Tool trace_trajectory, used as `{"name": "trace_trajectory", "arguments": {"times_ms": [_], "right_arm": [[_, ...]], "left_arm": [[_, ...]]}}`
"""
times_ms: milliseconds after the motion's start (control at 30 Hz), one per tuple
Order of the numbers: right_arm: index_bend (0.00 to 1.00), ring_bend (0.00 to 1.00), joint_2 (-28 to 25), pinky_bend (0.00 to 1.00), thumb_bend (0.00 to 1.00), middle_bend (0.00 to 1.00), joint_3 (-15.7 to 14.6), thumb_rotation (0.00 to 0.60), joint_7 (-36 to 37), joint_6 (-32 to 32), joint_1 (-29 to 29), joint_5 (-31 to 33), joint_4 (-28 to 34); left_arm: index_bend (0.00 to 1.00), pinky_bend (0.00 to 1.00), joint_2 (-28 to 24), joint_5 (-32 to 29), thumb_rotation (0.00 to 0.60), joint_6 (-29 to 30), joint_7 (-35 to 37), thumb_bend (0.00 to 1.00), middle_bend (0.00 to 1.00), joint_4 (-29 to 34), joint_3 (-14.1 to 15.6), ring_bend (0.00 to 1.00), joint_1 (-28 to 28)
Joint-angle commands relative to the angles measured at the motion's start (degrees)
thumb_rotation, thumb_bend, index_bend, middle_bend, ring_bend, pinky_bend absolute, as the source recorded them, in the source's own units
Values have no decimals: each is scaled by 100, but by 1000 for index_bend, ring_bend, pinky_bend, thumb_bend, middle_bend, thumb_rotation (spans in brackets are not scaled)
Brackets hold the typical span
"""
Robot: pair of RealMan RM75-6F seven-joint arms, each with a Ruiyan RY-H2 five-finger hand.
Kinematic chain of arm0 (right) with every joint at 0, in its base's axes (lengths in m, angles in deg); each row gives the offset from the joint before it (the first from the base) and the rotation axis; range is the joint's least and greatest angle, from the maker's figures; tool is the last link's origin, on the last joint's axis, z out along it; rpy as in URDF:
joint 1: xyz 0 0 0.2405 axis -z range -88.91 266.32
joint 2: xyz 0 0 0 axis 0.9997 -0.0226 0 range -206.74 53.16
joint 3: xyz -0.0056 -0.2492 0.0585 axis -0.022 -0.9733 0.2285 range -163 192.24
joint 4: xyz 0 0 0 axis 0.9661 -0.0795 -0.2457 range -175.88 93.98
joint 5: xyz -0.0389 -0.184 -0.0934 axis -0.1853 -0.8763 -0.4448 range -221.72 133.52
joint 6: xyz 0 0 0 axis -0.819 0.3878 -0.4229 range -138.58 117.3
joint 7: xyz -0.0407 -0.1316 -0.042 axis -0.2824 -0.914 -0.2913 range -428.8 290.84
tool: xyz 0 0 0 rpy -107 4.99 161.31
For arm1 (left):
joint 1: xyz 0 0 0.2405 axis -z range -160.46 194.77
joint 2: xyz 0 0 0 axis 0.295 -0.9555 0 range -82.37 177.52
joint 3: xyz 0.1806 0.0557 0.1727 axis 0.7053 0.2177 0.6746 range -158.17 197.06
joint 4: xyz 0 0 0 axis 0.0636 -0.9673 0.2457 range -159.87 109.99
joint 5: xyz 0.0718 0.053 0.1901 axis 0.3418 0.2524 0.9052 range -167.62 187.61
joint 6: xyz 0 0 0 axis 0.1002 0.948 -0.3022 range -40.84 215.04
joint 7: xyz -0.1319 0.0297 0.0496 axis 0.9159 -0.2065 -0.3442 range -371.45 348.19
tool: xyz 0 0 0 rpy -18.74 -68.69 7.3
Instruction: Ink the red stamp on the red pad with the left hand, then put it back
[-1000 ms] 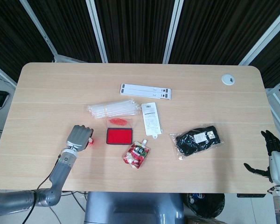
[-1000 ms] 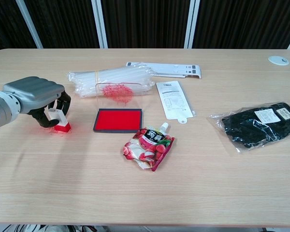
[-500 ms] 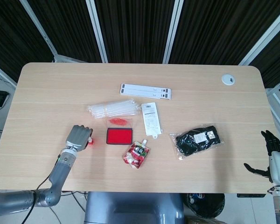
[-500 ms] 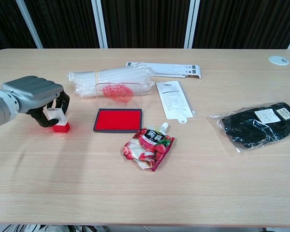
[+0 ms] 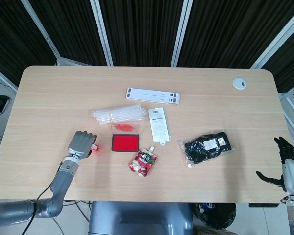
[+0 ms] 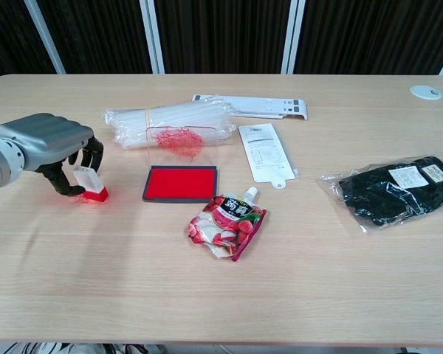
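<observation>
Red stamp (image 6: 90,186): clear top, tilted under left hand (image 6: 50,140) fingers.

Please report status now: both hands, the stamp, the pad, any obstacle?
Left hand around red stamp, stamp on table. Right hand open, off the table edge. Red pad open, path clear.

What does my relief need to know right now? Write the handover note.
Left hand: curled around the red stamp, which stands on the table left of the open red pad; whether it still grips is unclear.
Right hand: open, idle at the table's right edge.
Done or not: the frames don't show whether the stamp has been inked.
Left: confirm the inking, ink if needed, set the stamp back, release.
</observation>
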Motion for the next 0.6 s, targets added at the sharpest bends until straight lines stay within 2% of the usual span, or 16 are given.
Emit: {"name": "trace_trajectory", "arguments": {"times_ms": [33,267,367,533,600], "right_arm": [[0,0,0,198,159,0,-1,600,2,1,1,-1,-1],[0,0,-4,199,160,0,0,600,6,-3,1,3,-1],[0,0,-5,199,160,0,0,600,4,-1,1,0,-5],[0,0,2,198,160,0,-1,600,-18,16,2,-16,-32],[0,0,3,199,161,0,-4,600,-28,19,1,-25,-40]], "left_arm": [[439,480,-10,-4,600,6,-8,223,416,20,1,370,1],[400,463,-66,23,600,88,-31,155,372,114,-7,345,-6],[346,422,-118,37,600,164,-48,152,308,191,-15,299,-24],[132,237,-376,171,600,381,123,152,89,540,6,125,-177],[61,189,-535,338,600,508,285,152,32,699,56,77,-293]]}}
